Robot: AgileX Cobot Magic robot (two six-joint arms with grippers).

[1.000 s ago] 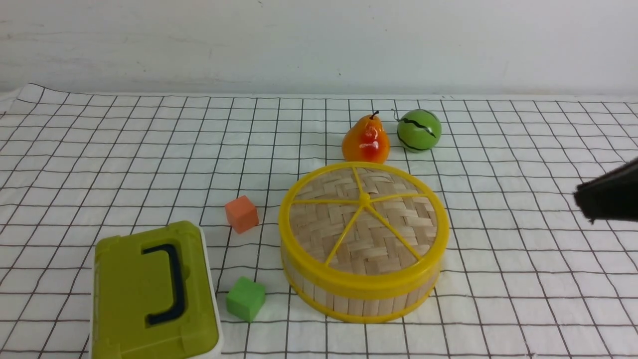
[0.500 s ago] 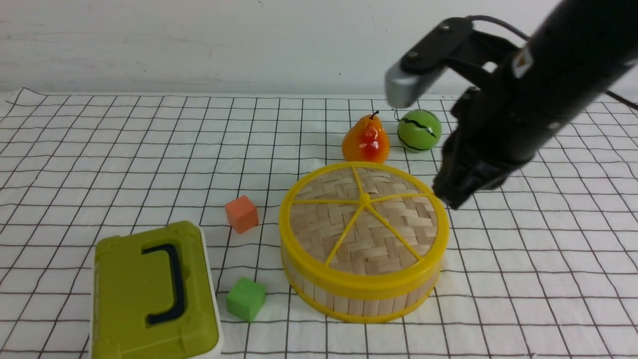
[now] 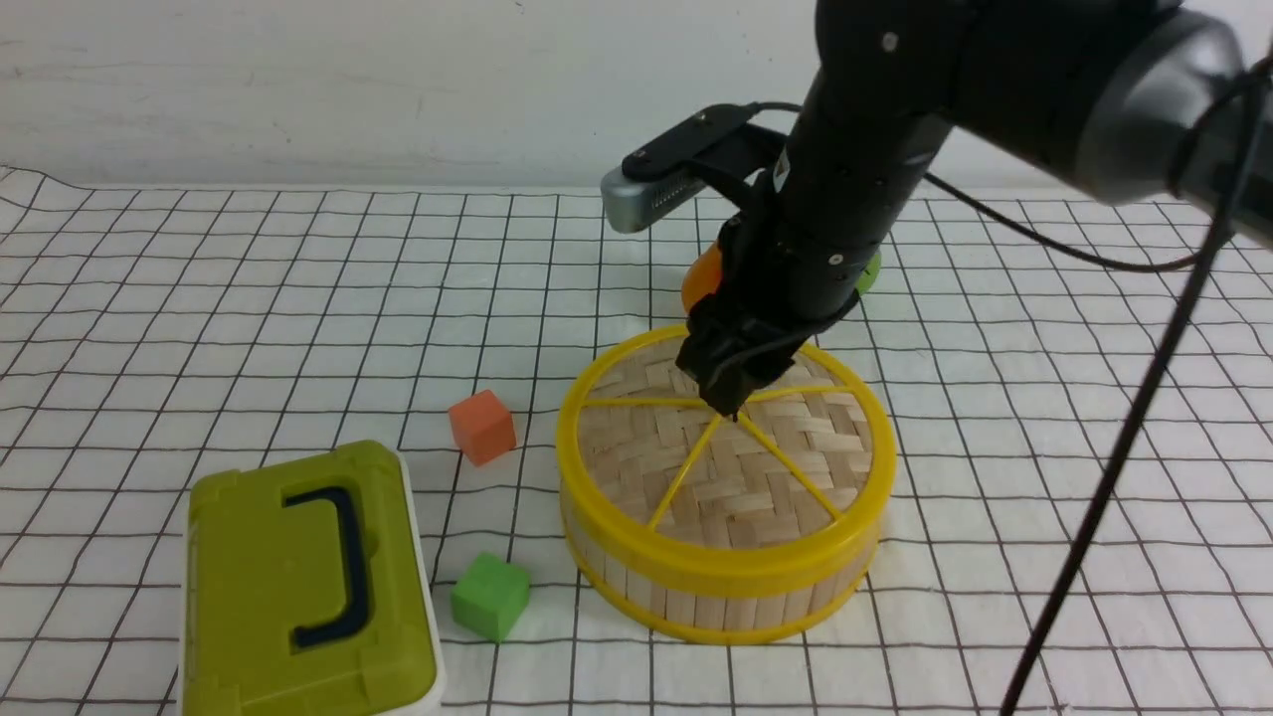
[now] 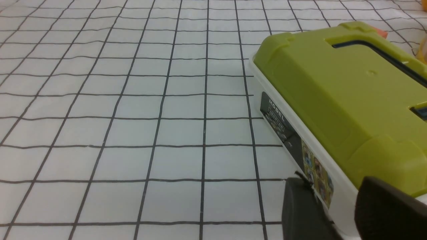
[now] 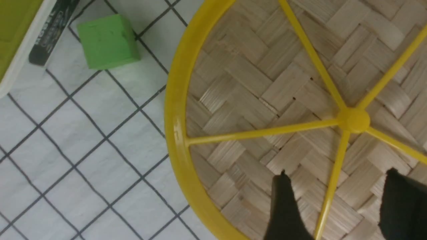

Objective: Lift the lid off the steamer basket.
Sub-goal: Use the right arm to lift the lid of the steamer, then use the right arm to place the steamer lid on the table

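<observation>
The lid (image 3: pixel 726 467) lies flat on the steamer basket (image 3: pixel 716 602) at the table's middle, a woven bamboo disc with a yellow rim and spokes. My right gripper (image 3: pixel 731 403) points down over the hub, tips just above the weave. In the right wrist view this gripper (image 5: pixel 337 173) is open. Its two dark fingers stand either side of one yellow spoke of the lid (image 5: pixel 253 83), close to the hub. My left gripper (image 4: pixel 333 196) shows only in its wrist view, low over the cloth, jaws apart and holding nothing.
An olive-green box (image 3: pixel 308 582) with a dark handle stands at the front left, right beside my left gripper's fingers (image 4: pixel 300 206). An orange cube (image 3: pixel 482 426) and a green cube (image 3: pixel 489 595) lie left of the basket. A pear (image 3: pixel 701 283) is half hidden behind my right arm.
My right arm has swung in from the right edge to above the lid's hub and come down. Its jaws have opened. The lid and basket have not moved.
</observation>
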